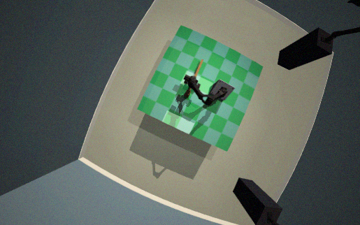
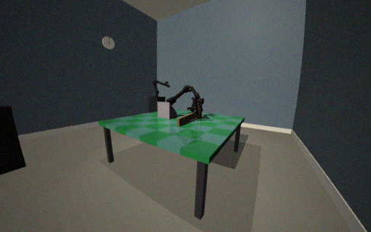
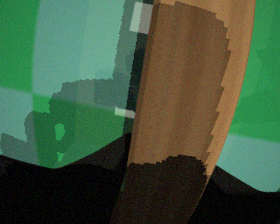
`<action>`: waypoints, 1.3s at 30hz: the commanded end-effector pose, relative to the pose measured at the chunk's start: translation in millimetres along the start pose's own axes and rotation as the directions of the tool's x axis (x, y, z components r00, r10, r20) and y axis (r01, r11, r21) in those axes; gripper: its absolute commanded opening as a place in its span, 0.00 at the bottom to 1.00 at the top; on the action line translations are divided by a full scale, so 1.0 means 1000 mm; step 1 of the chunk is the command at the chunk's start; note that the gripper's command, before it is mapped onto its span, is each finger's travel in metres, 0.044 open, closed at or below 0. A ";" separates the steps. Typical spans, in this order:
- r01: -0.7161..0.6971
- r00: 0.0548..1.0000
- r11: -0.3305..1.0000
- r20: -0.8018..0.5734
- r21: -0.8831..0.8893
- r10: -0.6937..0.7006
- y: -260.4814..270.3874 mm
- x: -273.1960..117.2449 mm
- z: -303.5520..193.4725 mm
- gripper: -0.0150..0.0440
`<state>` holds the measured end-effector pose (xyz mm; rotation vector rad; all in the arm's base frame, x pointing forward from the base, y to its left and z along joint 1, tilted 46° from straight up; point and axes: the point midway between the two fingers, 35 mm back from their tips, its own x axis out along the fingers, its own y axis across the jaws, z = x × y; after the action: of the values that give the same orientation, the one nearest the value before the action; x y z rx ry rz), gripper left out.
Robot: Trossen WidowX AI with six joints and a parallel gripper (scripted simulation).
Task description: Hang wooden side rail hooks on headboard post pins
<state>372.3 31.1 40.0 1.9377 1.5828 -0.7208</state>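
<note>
The wooden side rail [image 1: 199, 67] [image 2: 185, 119] is a long orange-brown board. Its broad face [image 3: 186, 90] fills the middle of the wrist view. My gripper [image 1: 191, 80] [image 2: 194, 109] [image 3: 153, 143] is shut on the rail, with a dark finger on either side of it. The rail's far end appears low, at the table top. The reddish-brown headboard post [image 1: 187, 93] [image 2: 199, 111] stands upright at the rail's other end, close beside the gripper. The hooks, pins and slot are hidden or too small to make out, so I cannot tell whether they meet.
The green checkered table [image 1: 221, 131] [image 2: 159, 138] carries everything. The arm's grey base block [image 1: 229, 88] [image 2: 164, 109] stands to one side of the rail and post. Black pedestals [image 1: 303, 50] [image 2: 1, 140] with other arms stand off the table.
</note>
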 end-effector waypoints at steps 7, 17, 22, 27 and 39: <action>-0.012 1.000 1.000 0.003 0.001 0.012 0.004 -0.003 0.000 0.25; -0.012 1.000 1.000 0.003 0.001 0.012 0.005 -0.002 -0.001 0.25; -0.012 1.000 1.000 0.003 0.001 0.012 0.006 -0.002 -0.002 0.25; -0.012 1.000 1.000 0.003 0.001 0.012 0.006 -0.003 -0.002 0.25; -0.012 1.000 1.000 0.003 0.001 0.012 0.008 -0.004 -0.004 0.25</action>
<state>375.5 33.0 42.3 1.9372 1.5837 -0.7256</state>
